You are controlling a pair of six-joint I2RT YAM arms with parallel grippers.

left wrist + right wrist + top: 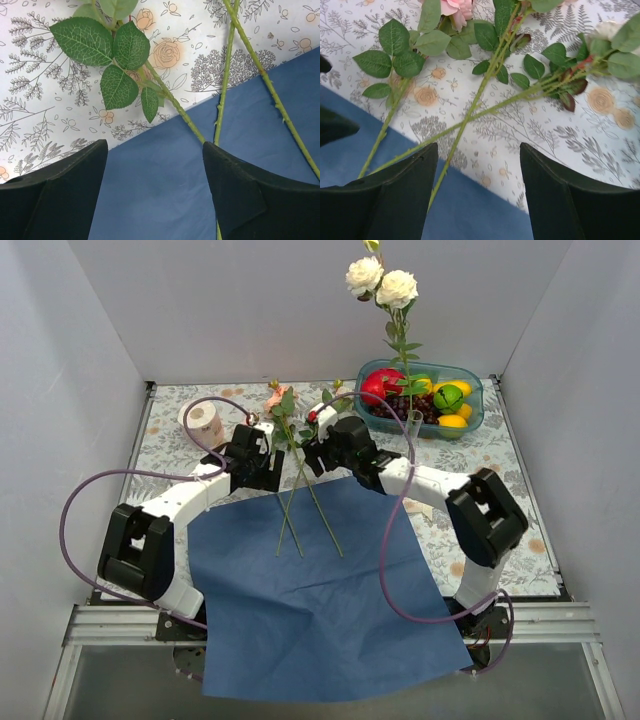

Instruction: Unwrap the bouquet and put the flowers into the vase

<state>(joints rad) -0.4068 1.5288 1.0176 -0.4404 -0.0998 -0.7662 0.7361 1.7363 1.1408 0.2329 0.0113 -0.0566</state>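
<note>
Your left pincer (255, 462) and right pincer (322, 452) both hang open, jaws apart and gripping nothing, over the flowers (300, 495) lying crossed on the far edge of the spread blue paper (320, 590). The vase (413, 425) stands toward the table's far right corner, just beside the fruit tray (474, 408), with two cream roses (383, 282) upright in it.

The blue wrapping paper (320, 600) lies spread flat, three loose roses (297, 495) lie with stems crossed over its far edge, and two cream roses (383, 282) stand upright in the clear vase (413, 425).
</note>
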